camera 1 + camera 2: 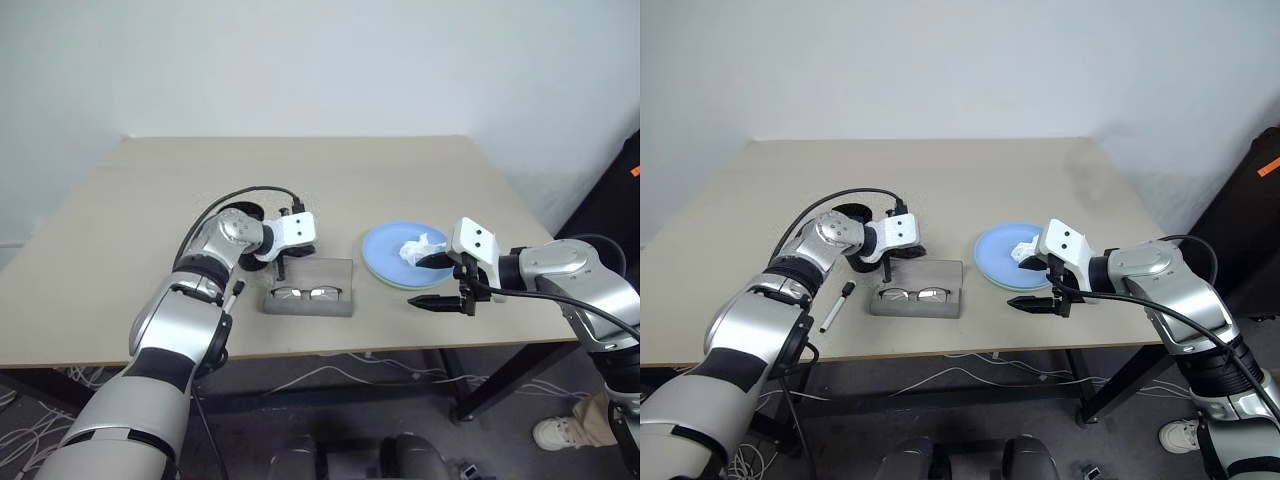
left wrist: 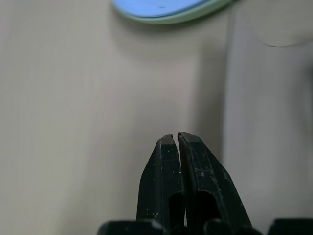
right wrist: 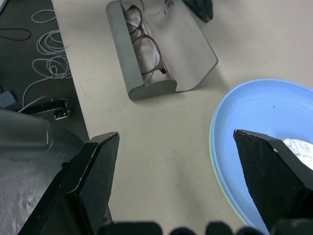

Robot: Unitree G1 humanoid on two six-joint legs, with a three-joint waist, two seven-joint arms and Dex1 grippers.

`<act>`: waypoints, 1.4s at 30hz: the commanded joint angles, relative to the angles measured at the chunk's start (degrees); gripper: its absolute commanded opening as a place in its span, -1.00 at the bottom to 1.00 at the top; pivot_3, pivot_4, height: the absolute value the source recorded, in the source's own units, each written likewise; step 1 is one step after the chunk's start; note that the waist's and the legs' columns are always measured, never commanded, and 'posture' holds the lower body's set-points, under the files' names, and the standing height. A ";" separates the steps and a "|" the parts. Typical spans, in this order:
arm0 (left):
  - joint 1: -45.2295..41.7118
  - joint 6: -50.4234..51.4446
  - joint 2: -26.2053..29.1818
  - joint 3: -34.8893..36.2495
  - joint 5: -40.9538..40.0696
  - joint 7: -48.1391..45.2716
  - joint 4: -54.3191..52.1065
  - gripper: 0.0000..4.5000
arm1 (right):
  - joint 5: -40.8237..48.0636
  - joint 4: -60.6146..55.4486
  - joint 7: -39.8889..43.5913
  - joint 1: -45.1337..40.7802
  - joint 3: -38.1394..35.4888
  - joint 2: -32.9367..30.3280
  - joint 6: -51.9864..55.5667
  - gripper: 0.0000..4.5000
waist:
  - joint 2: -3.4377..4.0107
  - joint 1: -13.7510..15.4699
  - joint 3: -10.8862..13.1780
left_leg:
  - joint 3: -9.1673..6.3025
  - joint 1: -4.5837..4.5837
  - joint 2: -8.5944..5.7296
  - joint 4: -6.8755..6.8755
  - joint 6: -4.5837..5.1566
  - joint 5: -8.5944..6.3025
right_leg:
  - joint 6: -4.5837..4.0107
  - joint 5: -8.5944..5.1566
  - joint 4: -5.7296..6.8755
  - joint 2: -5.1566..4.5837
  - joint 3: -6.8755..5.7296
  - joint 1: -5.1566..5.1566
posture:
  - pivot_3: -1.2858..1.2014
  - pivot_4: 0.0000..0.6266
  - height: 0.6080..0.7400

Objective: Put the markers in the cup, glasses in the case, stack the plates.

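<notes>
- Glasses (image 3: 143, 49) are in the case (image 1: 310, 298), lying in its front trough with the flap folded flat behind them, so that part reads as done, bar closing the flap.
- The plates are stacked too: the light blue plate (image 1: 393, 250) sits on the pale green plate (image 2: 195, 14), whose rim peeks out underneath, and a crumpled tissue (image 1: 423, 248) rests on top.
- Markers look like the other job left. One marker (image 1: 836, 305) with a black cap lies on the desk (image 1: 120, 230), below and to the outer side of the left hand (image 1: 282, 270); I cannot make out the second one.
- The cup (image 1: 850, 216) is, I judge, the dark shape tucked behind the left wrist, mostly hidden.
- Left hand points down at the case's back corner, its fingers (image 2: 164, 181) pressed together with nothing between them.
- Right hand (image 1: 437, 281) hovers at the near edge of the plates, fingers spread wide, empty.
- The marker's long axis runs slantwise, capped end towards the left hand, tail towards the desk's front edge.
- The glasses lie lengthwise along the case, parallel to the front edge, lenses side by side, just below the left fingertips.
- My call: closing the case's flap comes next, and the left hand is nearer to it.
</notes>
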 commanded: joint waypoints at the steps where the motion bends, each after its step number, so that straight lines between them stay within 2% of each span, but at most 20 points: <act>1: 0.99 -2.87 0.20 -0.69 0.08 -5.81 -1.96 -0.98 | 0.17 -0.88 -0.04 -0.92 -1.24 -0.29 -0.61 0.80 | 0.00 0.01 0.00 | 0.00 0.00 0.01 0.00 0.00 0.00 | 0.00 0.00 0.00 -0.02 0.00 0.00 | 0.03 -1.00 0.96; 9: 3.00 -5.54 1.54 -0.38 -1.65 -16.00 -4.84 -0.98 | 0.14 -0.60 0.18 -1.31 -0.99 -0.09 -0.78 0.80 | 0.01 -0.04 -0.01 | 0.01 0.01 0.03 0.00 0.00 0.01 | 0.00 0.00 0.02 -0.02 0.00 0.00 | 0.03 -1.00 0.96; 15: 7.78 -6.22 2.26 0.09 -5.10 -22.98 -11.09 -0.98 | -0.03 0.03 0.33 -1.79 -0.69 0.18 -1.12 0.80 | 0.02 -0.05 -0.01 | 0.01 0.01 0.05 0.00 0.01 0.00 | 0.00 0.00 0.01 -0.02 0.01 -0.01 | 0.03 -1.00 0.96; 18: 9.35 -5.46 2.65 0.16 -6.11 -23.08 -13.31 -0.98 | -0.13 0.48 0.34 -2.18 -0.45 0.42 -1.30 0.80 | 0.02 -0.05 -0.02 | 0.01 0.01 0.05 0.00 0.02 -0.01 | 0.00 0.00 0.01 -0.02 0.02 -0.01 | 0.03 -1.00 0.96; 23: 7.29 -1.28 2.67 3.92 -9.97 -19.55 -15.33 -0.98 | -0.24 0.87 0.48 -2.46 -0.26 0.59 -1.64 0.80 | 0.01 -0.02 -0.01 | 0.01 0.01 0.04 0.00 0.03 0.00 | 0.00 0.00 0.01 -0.02 0.01 0.01 | 0.03 -1.00 0.96; 26: 5.68 6.89 2.41 6.42 -12.53 -17.27 -18.52 -0.98 | -0.23 0.92 0.61 -2.57 -0.23 0.60 -1.67 0.80 | 0.00 -0.01 -0.01 | 0.01 0.01 0.03 0.00 0.02 0.01 | 0.00 0.00 0.03 -0.01 0.01 0.00 | 0.03 -1.00 0.96; 28: 6.37 17.20 2.32 8.73 -17.93 -21.77 -25.95 -0.98 | -0.26 0.90 0.76 -2.52 -0.23 0.52 -1.73 0.80 | 0.00 -0.05 -0.01 | 0.00 0.00 0.02 0.01 0.02 0.01 | 0.00 0.00 0.04 -0.01 0.01 0.00 | 0.03 -1.00 0.96; 34: 16.83 50.31 8.61 8.80 -24.83 -23.31 -62.07 -0.98 | -0.24 0.67 1.23 -2.34 -0.34 0.18 -1.76 0.80 | 0.07 -0.57 -0.02 | 0.05 0.01 0.01 -0.03 0.04 -0.01 | 0.01 -0.01 0.02 0.04 0.11 -0.02 | 0.03 -1.00 0.96; 39: 25.69 66.00 9.77 13.09 -29.30 -13.04 -80.35 -0.98 | -0.30 0.98 1.48 -2.38 0.27 0.56 -2.18 0.80 | 0.07 -0.28 0.00 | 0.02 0.08 0.03 -0.03 -0.11 0.05 | 0.00 -0.01 0.10 0.10 0.10 0.00 | 0.03 -1.00 0.96; 42: 29.42 75.57 10.43 15.55 -29.31 -5.03 -86.10 -0.75 | -0.33 1.44 2.04 -2.77 0.72 0.69 -2.46 0.80 | 0.07 -0.15 0.00 | -0.05 0.18 0.07 -0.03 -0.15 0.15 | 0.01 -0.01 0.15 0.06 0.11 0.09 | 0.03 -1.00 0.96</act>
